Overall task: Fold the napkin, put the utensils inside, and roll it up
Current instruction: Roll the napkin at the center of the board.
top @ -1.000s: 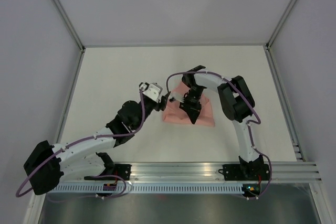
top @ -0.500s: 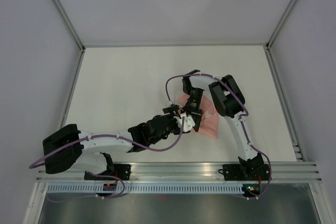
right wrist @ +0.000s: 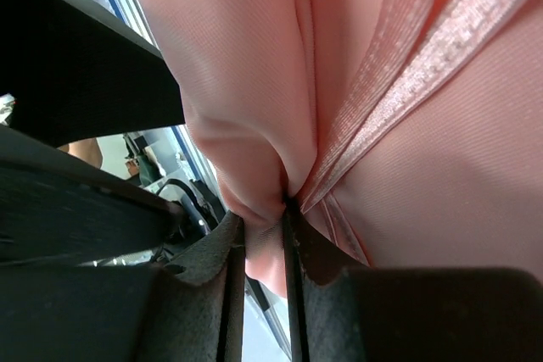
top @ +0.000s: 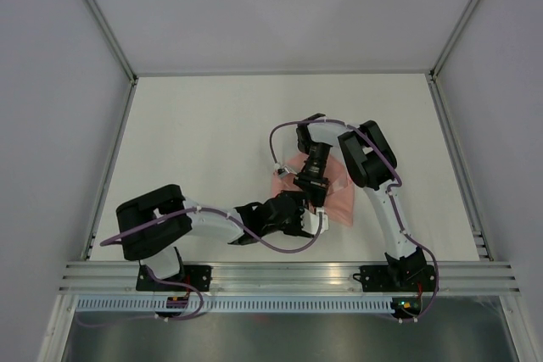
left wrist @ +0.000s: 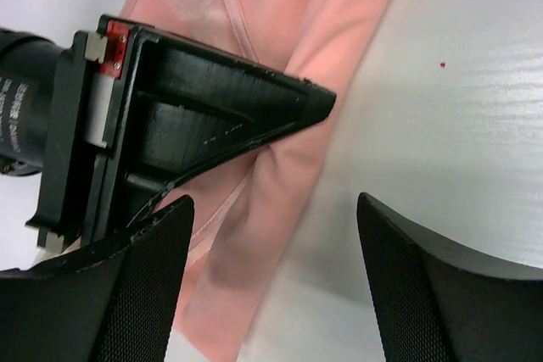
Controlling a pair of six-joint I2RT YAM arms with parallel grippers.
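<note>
Only one napkin [left wrist: 288,31] shows, pinched by the right gripper [right wrist: 264,225], while the left gripper [left wrist: 273,207] gapes empty.

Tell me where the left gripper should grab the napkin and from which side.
Probably the folded edge of the napkin just beyond the right gripper's pinch, coming from the near side. That edge runs between the left gripper's open fingers, and the bunched layers there look thin enough to close across.
</note>
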